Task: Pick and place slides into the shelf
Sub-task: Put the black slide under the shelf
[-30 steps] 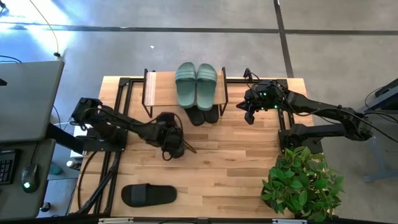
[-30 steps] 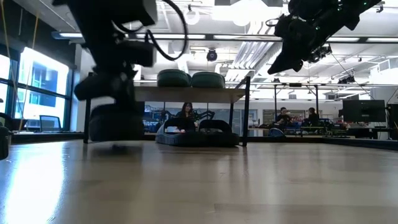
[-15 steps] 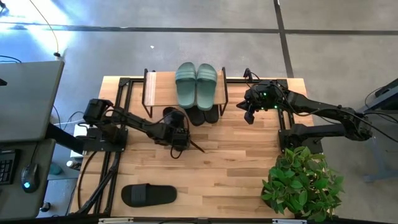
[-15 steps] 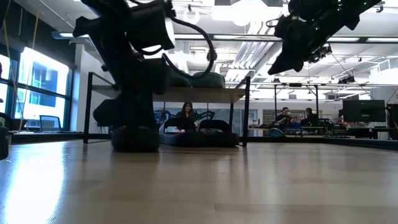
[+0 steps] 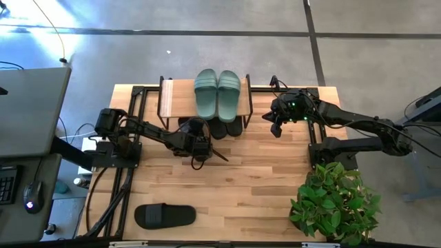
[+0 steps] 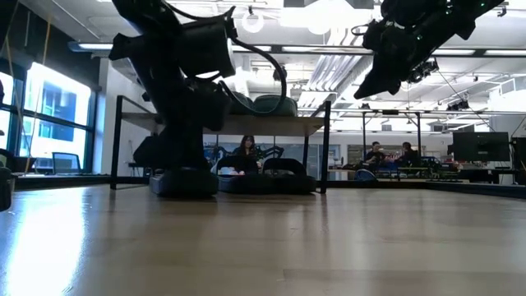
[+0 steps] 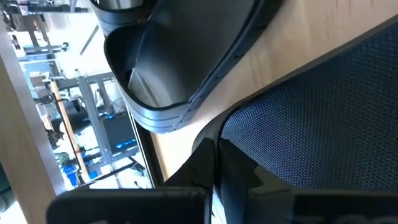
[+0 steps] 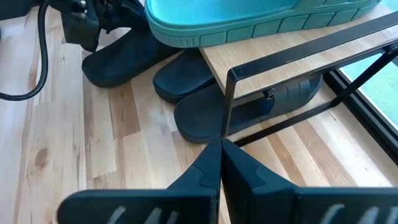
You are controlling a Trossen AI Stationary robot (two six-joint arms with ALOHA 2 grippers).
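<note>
Since one second ago: left gripper advanced toward 1 o'clock across the desk, carrying a black slide from desk centre up to the shelf front edge. Right gripper unchanged, hanging at 3 o'clock of the shelf, jaws closed on nothing.

Current state:
- Left jaws narrow, clamped on the black slide; sole resting on or just above the desk at the shelf's lower opening, per low view.
- Green pair on the shelf top board.
- Black pair under the top board, heels projecting toward 6 o'clock.
- One more black slide at 7 o'clock of the desk, long axis running 9 to 3, well apart from both arms.

Deciding relation: free slot lies at 12 o'clock of the held slide, just beside the stored black pair on its 9 o'clock side. Long axis of the held slide appears to run 6 to 12. Left arm nearer; likely next step a straight push toward 12, then release.
</note>
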